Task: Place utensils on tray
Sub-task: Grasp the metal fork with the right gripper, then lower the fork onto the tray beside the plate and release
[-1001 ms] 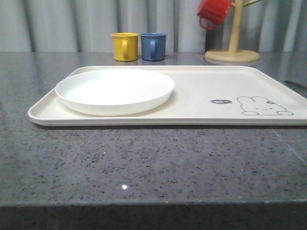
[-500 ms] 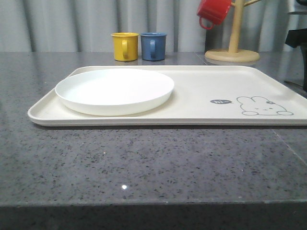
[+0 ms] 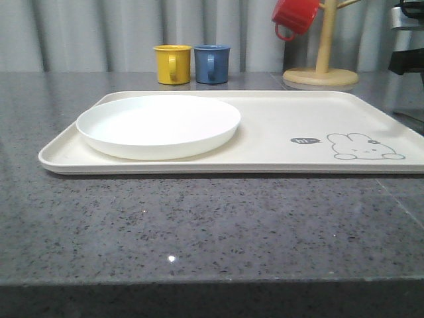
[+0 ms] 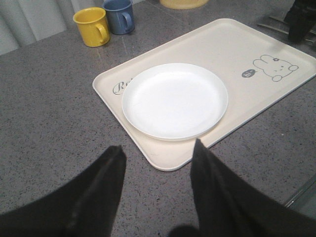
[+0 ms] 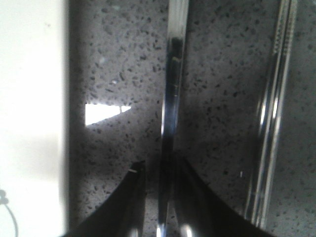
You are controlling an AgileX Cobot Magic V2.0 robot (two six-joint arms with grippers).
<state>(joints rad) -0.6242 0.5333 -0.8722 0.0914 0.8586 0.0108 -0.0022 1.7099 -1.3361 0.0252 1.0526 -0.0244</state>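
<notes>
A dark grey speckled stone worktop [image 3: 199, 225] runs back to a pale pleated curtain [image 3: 99, 33]. On it lies the cream tray [image 3: 278, 126] with a line-drawn bunny [image 3: 363, 147] near its right end and a round white plate [image 3: 159, 124] resting on its left half. Behind the tray stand a yellow mug [image 3: 172, 64] and a blue mug [image 3: 212, 63] side by side, and a red mug [image 3: 295, 16] hangs from a wooden mug stand [image 3: 322, 66].

In the right wrist view, a slim shiny utensil handle [image 5: 170, 113] lies on the bare worktop just beside the tray's edge [image 5: 29, 98], with the pair of chopsticks [image 5: 269, 118] lying roughly parallel a little further off. The right gripper [image 5: 159, 197] has its fingers [image 5: 131, 197] set narrowly on either side of that handle; they are closing but not yet clamped on it.

The left gripper [image 4: 158, 187] hovers above the worktop near the tray's plate end, its two dark fingers [image 4: 106, 182] about half open and holding nothing.
</notes>
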